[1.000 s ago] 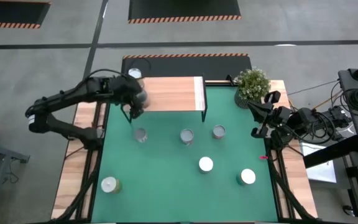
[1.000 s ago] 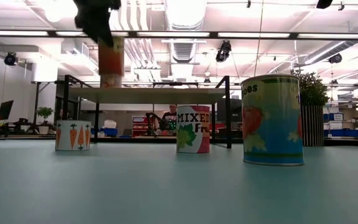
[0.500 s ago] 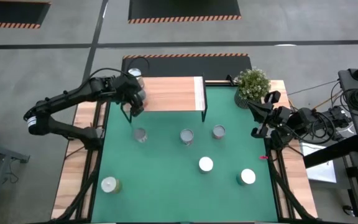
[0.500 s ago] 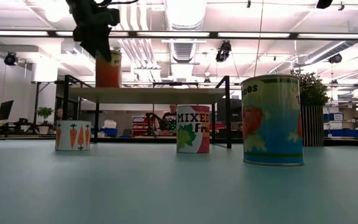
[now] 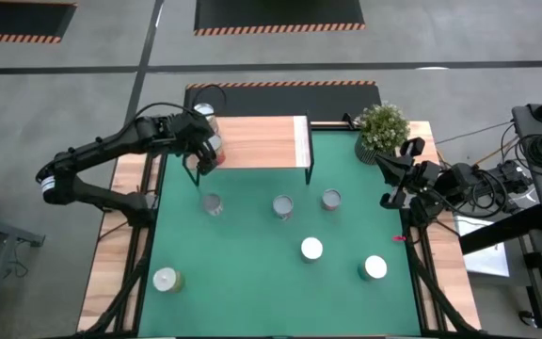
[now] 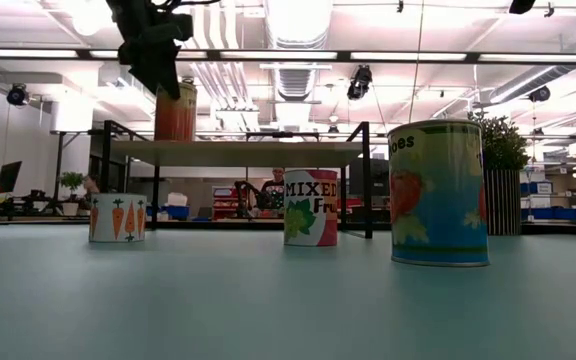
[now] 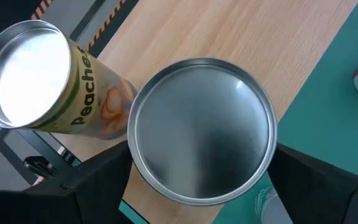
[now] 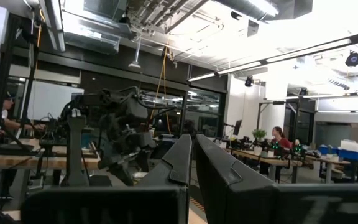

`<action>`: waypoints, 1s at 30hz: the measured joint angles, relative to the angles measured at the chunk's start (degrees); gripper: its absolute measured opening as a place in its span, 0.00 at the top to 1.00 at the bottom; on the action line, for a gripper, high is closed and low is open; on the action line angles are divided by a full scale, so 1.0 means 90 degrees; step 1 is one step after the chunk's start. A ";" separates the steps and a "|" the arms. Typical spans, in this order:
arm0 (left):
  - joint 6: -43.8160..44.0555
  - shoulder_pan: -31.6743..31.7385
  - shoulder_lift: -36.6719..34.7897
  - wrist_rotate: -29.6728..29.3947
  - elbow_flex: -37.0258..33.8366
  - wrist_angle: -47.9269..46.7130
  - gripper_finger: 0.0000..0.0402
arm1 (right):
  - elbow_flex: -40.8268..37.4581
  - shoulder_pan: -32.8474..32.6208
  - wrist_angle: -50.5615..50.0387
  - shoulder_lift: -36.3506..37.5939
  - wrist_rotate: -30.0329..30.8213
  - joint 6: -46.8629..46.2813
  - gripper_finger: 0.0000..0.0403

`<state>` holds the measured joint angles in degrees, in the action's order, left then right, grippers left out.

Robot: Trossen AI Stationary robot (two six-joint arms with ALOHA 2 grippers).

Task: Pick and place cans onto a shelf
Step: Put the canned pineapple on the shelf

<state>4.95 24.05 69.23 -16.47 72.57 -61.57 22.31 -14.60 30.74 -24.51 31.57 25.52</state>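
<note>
Left gripper (image 5: 206, 151): clenching a can (image 7: 202, 129) over the shelf (image 5: 262, 141), upper left of frame.
Risk: knocking the Peaches can (image 7: 45, 78) just beside.
Right gripper (image 5: 390, 185): resting closed at right edge.

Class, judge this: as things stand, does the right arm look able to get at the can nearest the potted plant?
Probably yes. The right gripper waits at the table's right edge, fingers together, holding nothing, and only bare green mat lies between it and that can. The potted plant stands off that path.
</note>
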 joint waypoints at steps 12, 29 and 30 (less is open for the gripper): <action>0.0364 -0.0100 0.0003 0.0102 0.1043 -0.0048 0.18 | 0.0000 0.0001 -0.0002 -0.0001 0.0000 -0.0001 0.97; 0.1397 -0.0097 0.0170 0.0228 0.0761 -0.0319 0.95 | 0.0000 0.0000 -0.0029 0.0001 0.0000 -0.0002 0.97; 0.1367 -0.0097 0.0170 0.0242 0.0743 -0.0354 0.94 | 0.0000 0.0001 -0.0031 0.0000 0.0000 -0.0001 0.97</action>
<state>17.25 23.18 70.76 -14.29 79.25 -64.75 22.31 -14.59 30.46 -24.51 31.57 25.51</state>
